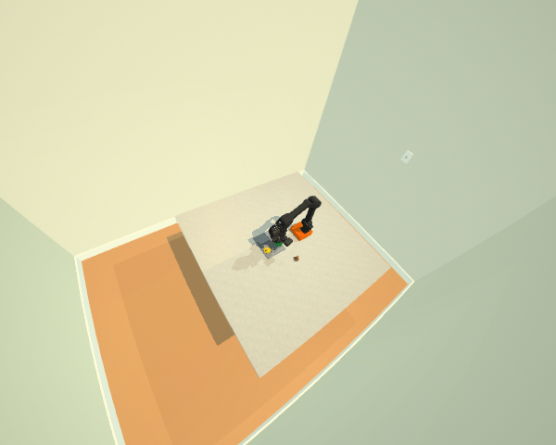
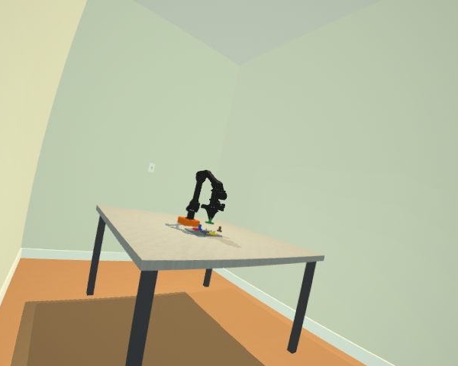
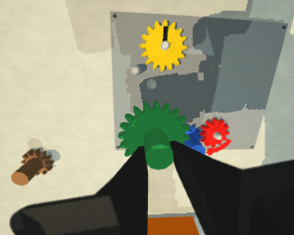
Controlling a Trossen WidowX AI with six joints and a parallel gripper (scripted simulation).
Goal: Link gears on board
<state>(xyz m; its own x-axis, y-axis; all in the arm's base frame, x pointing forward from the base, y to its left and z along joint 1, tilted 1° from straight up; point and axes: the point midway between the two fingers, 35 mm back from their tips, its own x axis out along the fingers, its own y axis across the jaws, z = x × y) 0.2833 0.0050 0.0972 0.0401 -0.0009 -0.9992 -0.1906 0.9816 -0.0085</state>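
Observation:
My gripper [image 3: 157, 149] [image 2: 210, 219] is shut on the handle of the green gear [image 3: 149, 122] [image 2: 209, 222] and holds it above the near edge of the grey board [image 3: 240, 64]. The yellow gear [image 3: 156, 53] [image 2: 212, 233] with a black stripe sits on the board's far part in the wrist view. The red gear [image 3: 211, 128] sits at the near right, with a red arrow beside it. The blue gear [image 3: 197, 147] [image 2: 200, 227] stands on the board beside the red gear, partly hidden by the green gear. Two pegs [image 3: 134, 70] [image 3: 152, 84] without gears show between the yellow and green gears.
A loose brown gear [image 3: 45, 159] [image 1: 296, 259] [image 2: 219, 229] with an upright handle stands on the table left of the board in the wrist view. The orange arm base [image 1: 300, 232] [image 2: 188, 221] stands near the board. The arm's shadow darkens part of the board.

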